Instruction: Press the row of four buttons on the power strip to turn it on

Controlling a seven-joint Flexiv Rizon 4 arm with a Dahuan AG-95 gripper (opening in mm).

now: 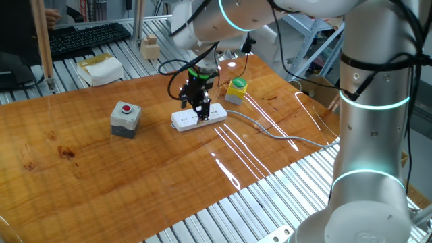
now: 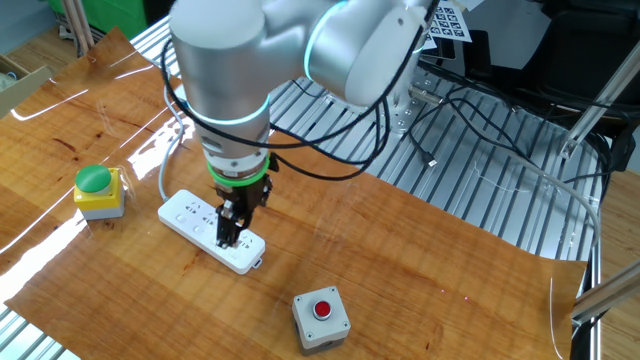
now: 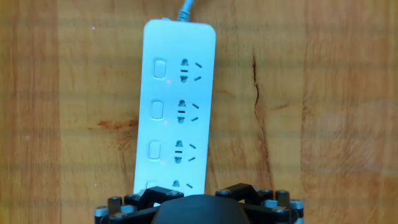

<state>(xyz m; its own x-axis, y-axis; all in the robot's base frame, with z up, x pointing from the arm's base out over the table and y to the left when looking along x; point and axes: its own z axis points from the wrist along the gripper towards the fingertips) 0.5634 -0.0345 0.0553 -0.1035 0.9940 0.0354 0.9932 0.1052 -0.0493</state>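
Counter (image 1: 81,175) surfaced in glossy orange-brown wood grain, streaked with bright light reflections, laid over ribbed aluminium rails (image 1: 243,216) exposed at the edges. Black keyboard (image 1: 88,38) on the far rails, with a white box (image 1: 100,69) and a small wooden block (image 1: 150,48) near it. Loose black cables (image 2: 470,110) draped across the metal slats behind. Green container (image 2: 112,14) at the far corner.

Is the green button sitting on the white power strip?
No, the green button sits on its own yellow box, on the wooden table apart from the power strip.
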